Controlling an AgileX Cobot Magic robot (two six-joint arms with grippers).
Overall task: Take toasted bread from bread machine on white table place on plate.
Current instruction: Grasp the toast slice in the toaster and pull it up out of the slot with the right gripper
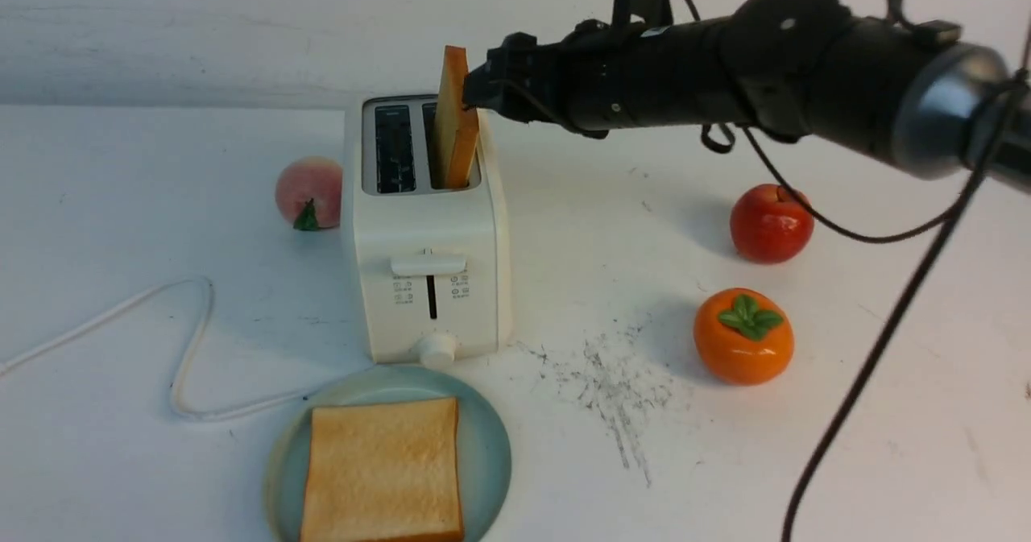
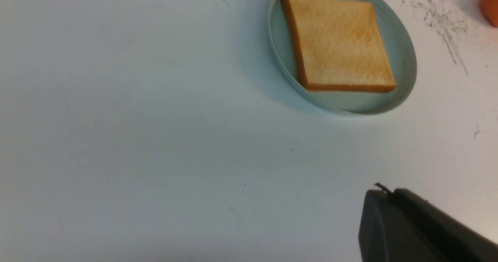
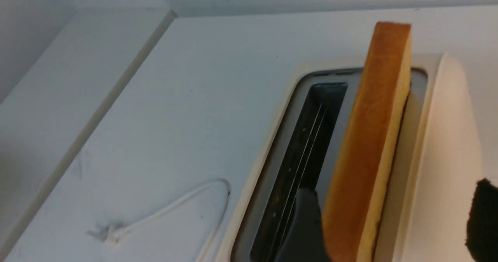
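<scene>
Toast slice (image 3: 369, 157) upright in toaster (image 3: 443, 137) slot, end effector (image 3: 393, 223) spread around it, white cord (image 3: 175, 205) on table (image 3: 194, 79)

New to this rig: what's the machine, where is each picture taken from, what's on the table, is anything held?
A robot with two arms, each ending in a two-fingered hand. The wide picture looks forward from between the arms; the other two come from wrist cameras. On the white table: a toaster with its cord, a plate bearing one toast slice, a peach, an apple, a persimmon. The right hand stands open around a second slice in the toaster's slot, not gripping it. The left hand is shut and empty, near the plate.
</scene>
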